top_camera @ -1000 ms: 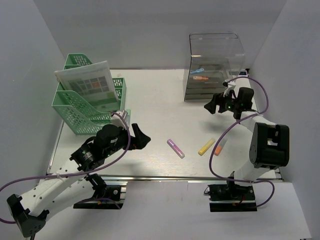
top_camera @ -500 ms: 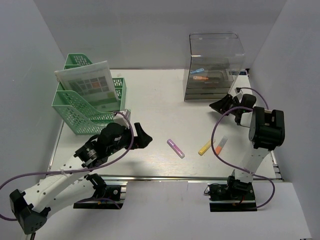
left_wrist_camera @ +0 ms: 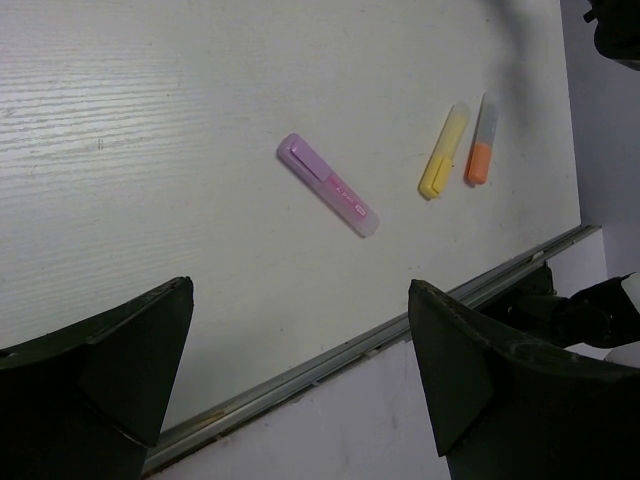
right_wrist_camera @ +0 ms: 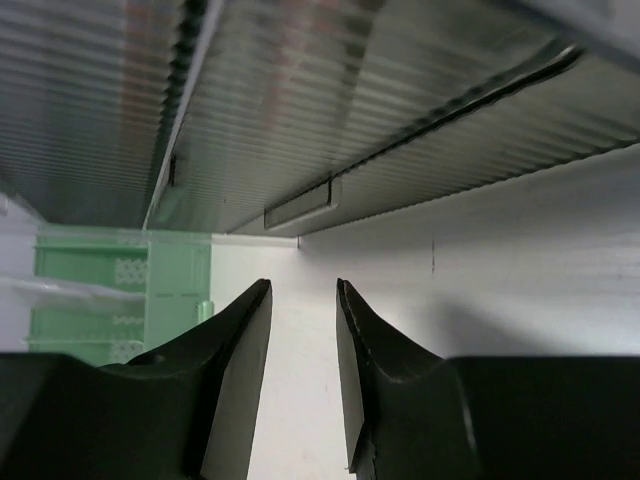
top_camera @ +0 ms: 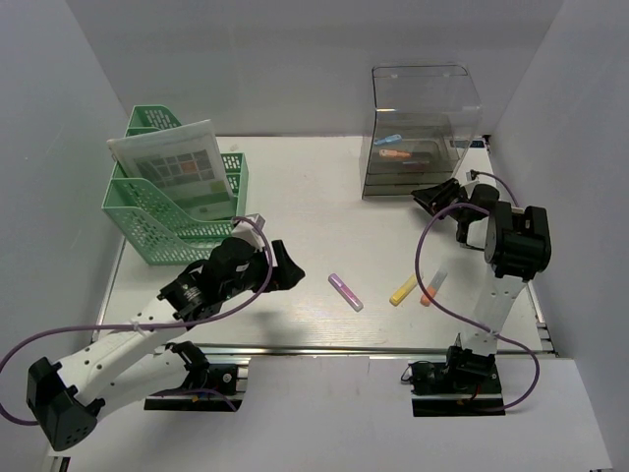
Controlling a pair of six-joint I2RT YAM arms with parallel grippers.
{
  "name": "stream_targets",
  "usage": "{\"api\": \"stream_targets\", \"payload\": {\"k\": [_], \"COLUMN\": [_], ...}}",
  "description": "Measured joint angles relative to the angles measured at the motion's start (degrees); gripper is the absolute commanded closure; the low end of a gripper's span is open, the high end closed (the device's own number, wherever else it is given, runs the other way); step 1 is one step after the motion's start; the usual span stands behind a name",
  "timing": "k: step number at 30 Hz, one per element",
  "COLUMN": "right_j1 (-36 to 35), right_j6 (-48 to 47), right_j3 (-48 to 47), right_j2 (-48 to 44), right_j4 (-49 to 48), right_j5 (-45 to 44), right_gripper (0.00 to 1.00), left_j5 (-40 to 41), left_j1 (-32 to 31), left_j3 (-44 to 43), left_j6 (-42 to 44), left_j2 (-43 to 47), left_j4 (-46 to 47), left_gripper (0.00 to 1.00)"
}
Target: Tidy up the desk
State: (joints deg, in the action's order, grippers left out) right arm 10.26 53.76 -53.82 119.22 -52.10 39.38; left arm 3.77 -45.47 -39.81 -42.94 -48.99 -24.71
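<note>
Spanning wide above the grained white desk (left_wrist_camera: 150, 120), left gripper (left_wrist_camera: 300, 300) frames a slim lilac highlighter (left_wrist_camera: 327, 184); right gripper (right_wrist_camera: 304, 290) narrow.

Open desk (top_camera: 324, 211) between green file racks (top_camera: 162, 221) and clear drawer unit (top_camera: 423, 118); purple highlighter (top_camera: 345, 292), yellow highlighter (top_camera: 404, 289), orange highlighter (top_camera: 432, 287) lie near front.

Three plain pale grey walls enclose the scene: a left wall (top_camera: 49, 147), a back wall (top_camera: 275, 69) and a right wall (top_camera: 580, 147), joined at the far corners of the bench. The space between them is filled by a white desk (top_camera: 324, 197), whose flat top is marked with fine lines running from side to side. Its near edge is finished with a silver metal rail (top_camera: 334, 349). Beyond that edge a pale lower surface (top_camera: 334, 413) is seen. Even, diffuse light is cast, and only soft shadows are thrown on the top.
</note>
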Motion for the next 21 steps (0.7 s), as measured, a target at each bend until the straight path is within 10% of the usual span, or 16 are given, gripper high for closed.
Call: {"api": "stream_targets", "payload": {"k": [21], "right_j1": [-1.07], "right_j6": [10.8], "right_j3": [-7.17], "right_j2": [7.89], "right_j4": [-6.6], "right_j5": [-4.13], "right_gripper": [0.64], "left_j5": [0.0], "left_j1": [0.02], "left_j3": [-0.44], "left_j6": [0.0], "left_j2": [-1.95], "left_j4": [1.36], "left_gripper": [0.02]}}
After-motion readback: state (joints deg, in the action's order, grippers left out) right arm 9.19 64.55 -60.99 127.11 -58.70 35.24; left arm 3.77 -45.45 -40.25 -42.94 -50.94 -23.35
